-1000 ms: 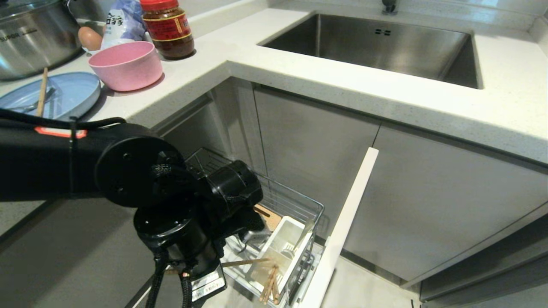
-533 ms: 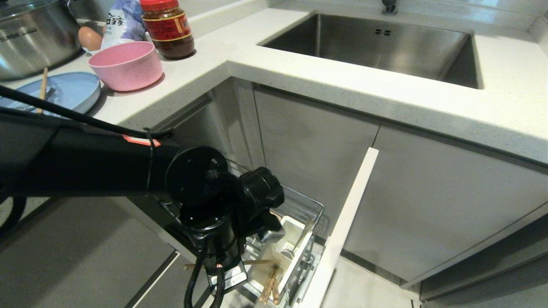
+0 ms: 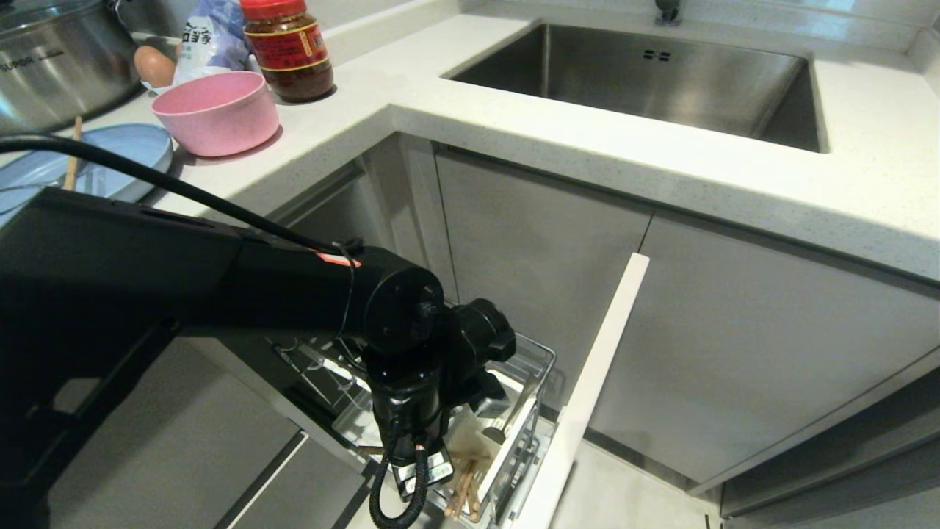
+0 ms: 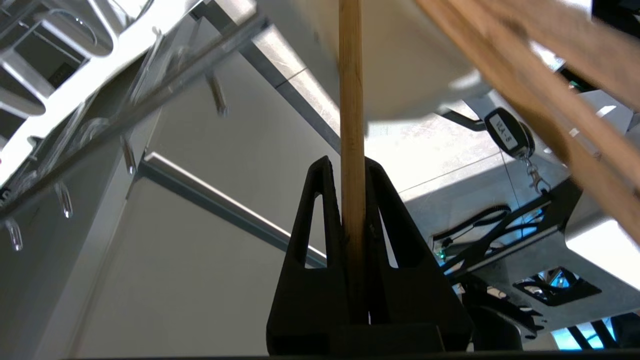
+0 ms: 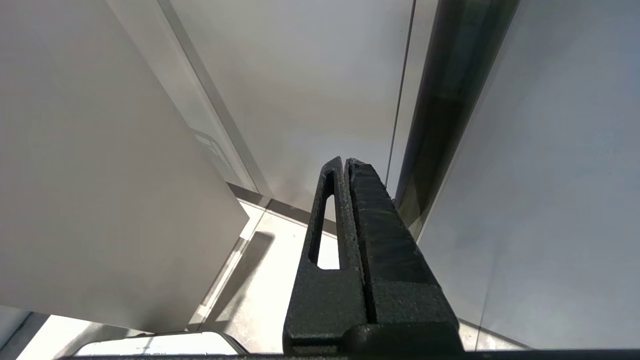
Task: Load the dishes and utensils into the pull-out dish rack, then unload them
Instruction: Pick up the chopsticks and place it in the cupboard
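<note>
Clenching a single wooden chopstick (image 4: 351, 125) between the black fingers (image 4: 320, 220) of the left gripper (image 4: 348, 165), shaft running straight out past the tips; hanging low over the pull-out dish rack (image 3: 540, 360) at about 6 o'clock in the head view, wrist and cabling hiding most of the basket; standing in the white utensil cup (image 3: 514, 433) beneath it, several more chopsticks (image 3: 464, 491) leaning at the cup's near end and a fork (image 3: 514, 411) slanting against the far end; crossing the left wrist view at 2 o'clock, blurred chopstick shafts (image 4: 550, 85) very close to the lens; running beside the cup from 6 towards 1 o'clock, the rack's narrow white front panel (image 3: 595, 382), with open floor beyond it; resting up on the counter (image 3: 514, 125) at 10 o'clock, the pink bowl (image 3: 217, 110) and the blue plate (image 3: 125, 158) carrying one chopstick (image 3: 72, 158); pressing shut on nothing, the right gripper (image 5: 346, 161), parked near plain cabinet fronts.
</note>
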Robot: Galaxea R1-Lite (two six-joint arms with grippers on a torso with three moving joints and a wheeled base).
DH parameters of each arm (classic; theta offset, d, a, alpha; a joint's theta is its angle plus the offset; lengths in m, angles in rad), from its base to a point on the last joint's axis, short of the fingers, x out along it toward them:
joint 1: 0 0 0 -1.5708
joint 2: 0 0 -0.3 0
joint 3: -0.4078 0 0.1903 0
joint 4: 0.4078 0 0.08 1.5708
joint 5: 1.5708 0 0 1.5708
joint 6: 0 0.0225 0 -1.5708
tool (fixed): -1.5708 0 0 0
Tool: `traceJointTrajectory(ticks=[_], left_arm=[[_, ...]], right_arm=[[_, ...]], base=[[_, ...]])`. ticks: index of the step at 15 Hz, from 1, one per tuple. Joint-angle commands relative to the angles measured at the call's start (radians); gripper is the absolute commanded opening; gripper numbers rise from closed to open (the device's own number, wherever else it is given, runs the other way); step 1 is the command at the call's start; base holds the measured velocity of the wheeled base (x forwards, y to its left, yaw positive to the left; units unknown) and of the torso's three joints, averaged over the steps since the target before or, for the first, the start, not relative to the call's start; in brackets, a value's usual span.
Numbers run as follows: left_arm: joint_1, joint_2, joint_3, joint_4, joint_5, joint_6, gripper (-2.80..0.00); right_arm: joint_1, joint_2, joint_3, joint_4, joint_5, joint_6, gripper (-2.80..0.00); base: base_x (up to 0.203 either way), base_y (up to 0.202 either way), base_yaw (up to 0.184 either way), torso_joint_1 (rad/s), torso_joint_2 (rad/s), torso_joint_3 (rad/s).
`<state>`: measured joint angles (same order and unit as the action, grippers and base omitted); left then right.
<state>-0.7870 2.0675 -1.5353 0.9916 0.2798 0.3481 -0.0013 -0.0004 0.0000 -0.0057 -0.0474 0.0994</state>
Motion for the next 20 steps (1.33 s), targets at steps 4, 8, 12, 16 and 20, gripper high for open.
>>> traceJointTrajectory(ticks=[4, 8, 12, 16, 20], left_arm=[[0.001, 0.049, -0.029, 0.007, 0.004, -0.004, -2.8], [0.0, 0.043, -0.029, 0.009, 0.007, -0.006, 0.0], [0.0, 0.02, -0.028, 0.018, 0.021, -0.012, 0.0], [0.0, -0.048, -0.013, 0.021, 0.022, -0.012, 0.0], [-0.001, -0.189, 0.014, 0.021, 0.024, -0.027, 0.0]], right_arm=[[0.0, -0.004, 0.0, 0.0, 0.0, 0.0, -2.8], [0.0, -0.004, 0.0, 0.0, 0.0, 0.0, -2.8], [0.0, -0.004, 0.0, 0.0, 0.0, 0.0, -2.8], [0.001, -0.004, 0.0, 0.0, 0.0, 0.0, -2.8], [0.001, -0.004, 0.0, 0.0, 0.0, 0.0, -2.8]], base=[[0.0, 0.0, 0.0, 0.0, 0.0, 0.0], [0.0, 0.0, 0.0, 0.0, 0.0, 0.0], [0.0, 0.0, 0.0, 0.0, 0.0, 0.0], [0.0, 0.0, 0.0, 0.0, 0.0, 0.0], [0.0, 0.0, 0.0, 0.0, 0.0, 0.0]])
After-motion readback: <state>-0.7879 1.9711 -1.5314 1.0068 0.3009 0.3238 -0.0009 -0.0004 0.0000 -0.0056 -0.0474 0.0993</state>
